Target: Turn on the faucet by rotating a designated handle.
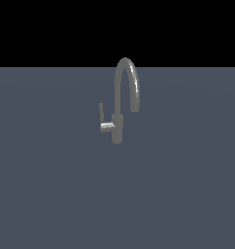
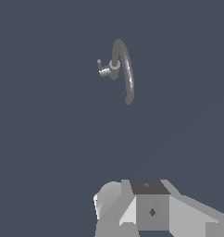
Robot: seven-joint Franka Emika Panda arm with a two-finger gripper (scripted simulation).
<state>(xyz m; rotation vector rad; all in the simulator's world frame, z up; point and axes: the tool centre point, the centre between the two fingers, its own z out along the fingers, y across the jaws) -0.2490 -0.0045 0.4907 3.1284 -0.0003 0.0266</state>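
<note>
A small grey faucet (image 1: 117, 127) stands on the flat grey surface in the exterior view, its arched spout (image 1: 127, 73) curving toward that view's right. The handle (image 1: 101, 112) is a thin lever standing upright on a shiny stub (image 1: 108, 127) that sticks out toward that view's left. The arm does not appear in the exterior view. The wrist view looks down on the faucet (image 2: 124, 69) and its handle (image 2: 100, 64) from a distance. Blocky grey parts of my gripper (image 2: 151, 210) show at the frame's edge, far from the faucet. Its fingers cannot be told apart.
A plain dark grey floor (image 1: 51, 194) stretches around the faucet on all sides. Black background lies above it in the exterior view.
</note>
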